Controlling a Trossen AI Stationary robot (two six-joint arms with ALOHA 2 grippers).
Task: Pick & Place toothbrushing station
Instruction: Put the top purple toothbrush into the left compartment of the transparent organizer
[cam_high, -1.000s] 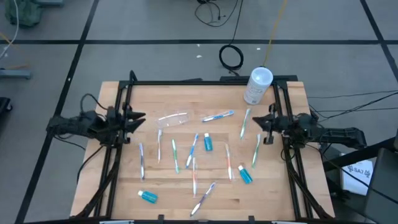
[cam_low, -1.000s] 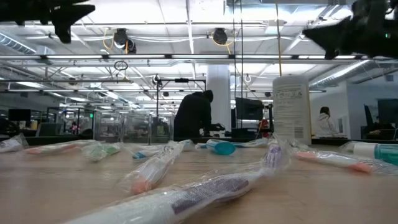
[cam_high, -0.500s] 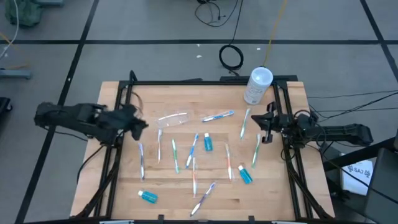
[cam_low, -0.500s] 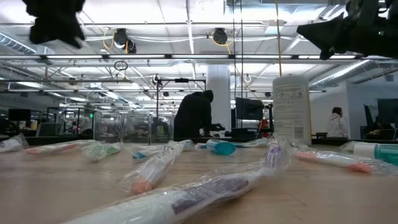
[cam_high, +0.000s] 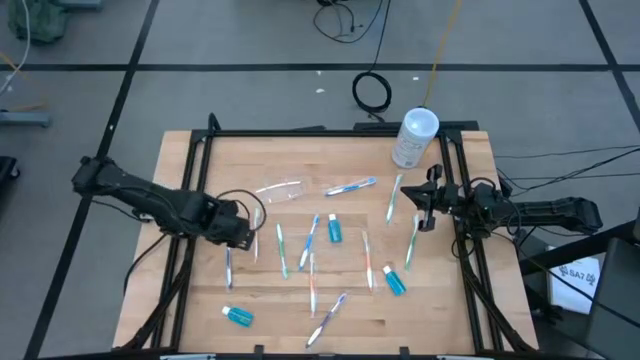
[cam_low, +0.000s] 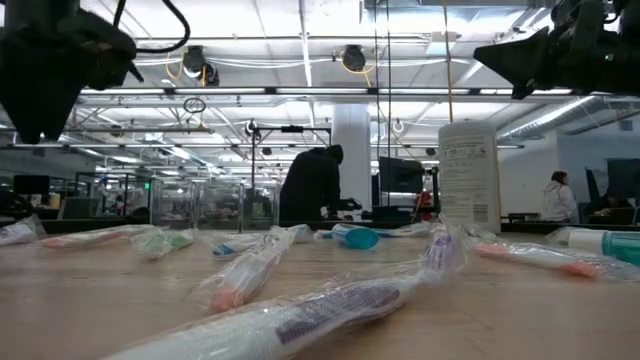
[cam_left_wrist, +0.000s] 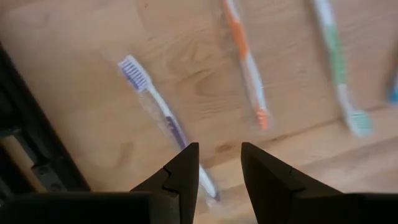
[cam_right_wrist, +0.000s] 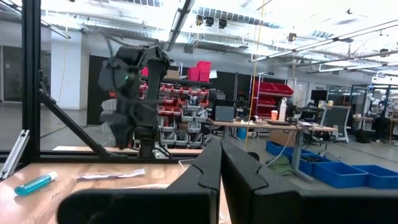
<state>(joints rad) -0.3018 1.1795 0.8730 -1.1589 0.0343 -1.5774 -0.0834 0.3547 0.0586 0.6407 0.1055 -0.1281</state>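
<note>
Wooden table (cam_high: 200, 290), dark frame rails along both sides, scattered with wrapped toothbrushes and small blue tubes.

Left gripper (cam_high: 238, 230) low over the table's left part, jaws parted to a narrow gap, holding nothing. Directly below in the left wrist view, a purple-handled toothbrush (cam_left_wrist: 160, 111) in clear wrap, lying diagonally, an orange toothbrush (cam_left_wrist: 247, 65) beside it.

Clear cup (cam_high: 278, 190), the toothbrushing station, on its side just beyond the left gripper toward the table's far edge, untouched.

White canister (cam_high: 414, 138) upright at the far right corner; not the target.

Right gripper (cam_high: 424, 202) waiting at the right rail, jaws fully closed, empty.

Judged step: approach for a pick. Recommended: centre the gap over the purple handle, align fingers across it, not along it, descend until nearly touching wood, then close. Keep clear of the orange brush. Expect slippery wrap; close firmly.
</note>
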